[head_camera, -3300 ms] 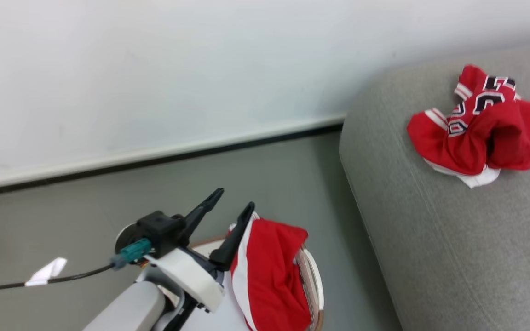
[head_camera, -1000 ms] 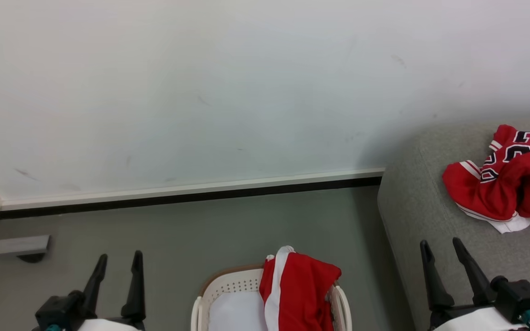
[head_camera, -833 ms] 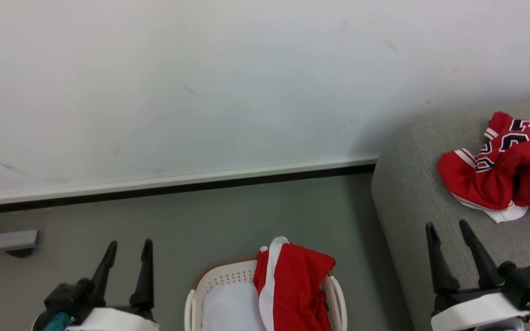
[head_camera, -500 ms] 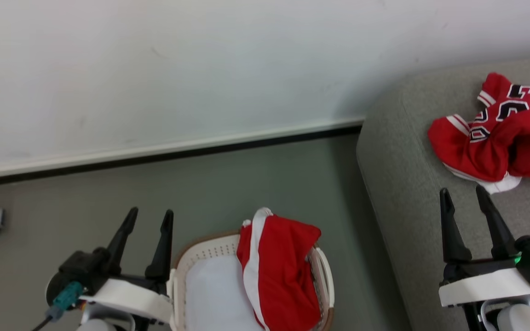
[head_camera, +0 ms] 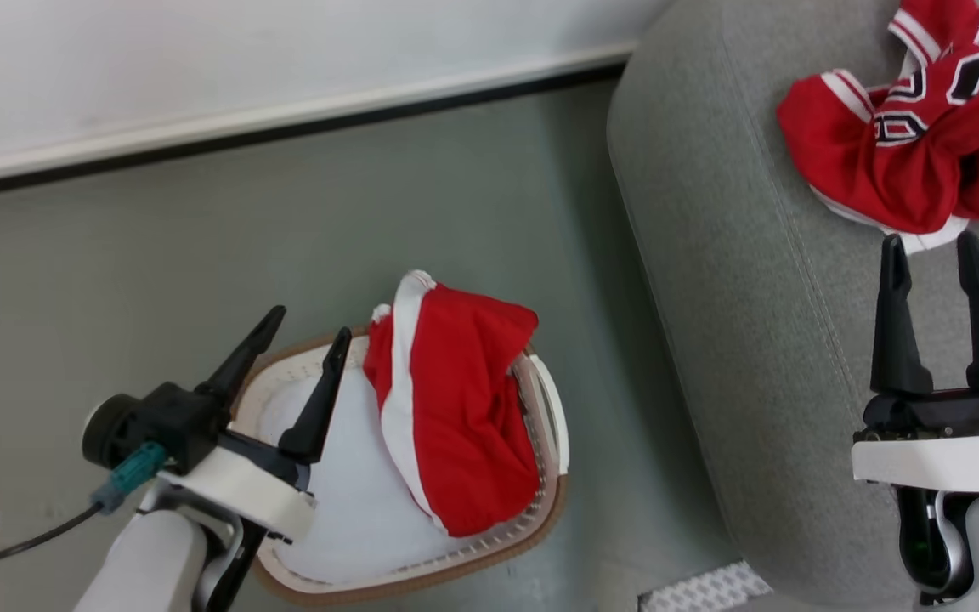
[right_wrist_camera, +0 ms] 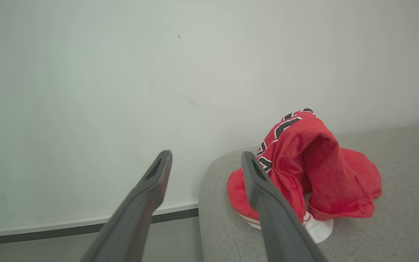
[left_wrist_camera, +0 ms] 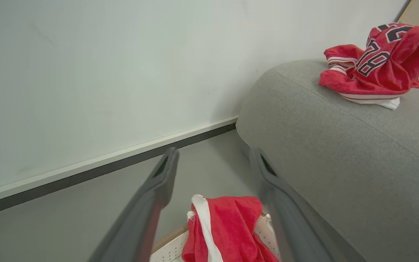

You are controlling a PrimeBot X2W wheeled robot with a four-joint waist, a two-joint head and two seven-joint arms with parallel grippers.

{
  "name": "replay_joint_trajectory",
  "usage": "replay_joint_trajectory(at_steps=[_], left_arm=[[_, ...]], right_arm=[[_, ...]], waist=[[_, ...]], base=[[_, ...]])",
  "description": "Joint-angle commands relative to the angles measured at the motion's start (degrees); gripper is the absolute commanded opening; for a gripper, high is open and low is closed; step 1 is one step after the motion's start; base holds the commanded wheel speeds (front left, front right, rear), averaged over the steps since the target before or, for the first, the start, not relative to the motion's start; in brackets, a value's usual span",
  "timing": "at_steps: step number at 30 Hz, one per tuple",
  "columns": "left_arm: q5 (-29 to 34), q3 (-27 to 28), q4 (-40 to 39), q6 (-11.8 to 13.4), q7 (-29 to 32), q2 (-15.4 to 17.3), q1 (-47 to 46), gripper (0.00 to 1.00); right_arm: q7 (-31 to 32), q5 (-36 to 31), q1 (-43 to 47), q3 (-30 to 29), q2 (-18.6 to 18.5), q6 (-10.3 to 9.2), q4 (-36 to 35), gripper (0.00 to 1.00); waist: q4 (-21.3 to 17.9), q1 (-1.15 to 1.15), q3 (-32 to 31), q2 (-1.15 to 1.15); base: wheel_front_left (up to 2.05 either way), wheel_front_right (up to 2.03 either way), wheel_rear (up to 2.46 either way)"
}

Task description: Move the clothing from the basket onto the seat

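Where the head camera looks down, the left gripper [head_camera: 310, 323] stands spread and empty over the left rim of the basket [head_camera: 489, 557], its forearm rising from the lower left and its tips slanting up and rightward. A red striped garment [head_camera: 455, 408] drapes over the basket's right side. The right gripper [head_camera: 930, 240], equally wide and empty, points straight up over the seat [head_camera: 736, 255], tips just short of the numbered jersey [head_camera: 897, 144] lying there.

Left wrist view: the garment lies below, between the parted fingers [left_wrist_camera: 158, 189].

Right wrist view: the jersey sits on the seat beyond the right-hand finger.
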Motion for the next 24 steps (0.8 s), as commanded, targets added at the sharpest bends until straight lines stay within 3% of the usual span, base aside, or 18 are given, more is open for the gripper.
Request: replay_joint_trajectory(at_steps=[1, 12, 24], left_arm=[[-0.8, -0.7, 0.5, 0.1, 0.0, 1.0, -1.2, 1.0], [-3.2, -10.7, 7.6, 0.1, 0.8, 7.6, -7.8, 1.0], [-7.2, -17.8, 17.9, 0.1, 6.0, 9.5, -15.8, 1.0]], right_arm=[[0.0, 0.8, -1.2, -0.3, 0.2, -0.12, -0.8, 1.0], [0.0, 5.1, -4.0, -0.7, 0.2, -0.13, -5.6, 1.0], [0.0, 8.2, -6.6, 1.6, 0.1, -0.13, -9.6, 1.0]], waist=[[-2.6, -0.02, 3.8, 0.0], [-7.3, -0.02, 12.9, 0.0], [-11.3, -0.02, 20.3, 0.0]], base=[[0.0, 0.0, 0.0], [0.0, 0.0, 0.0], [0.0, 0.0, 0.0]])
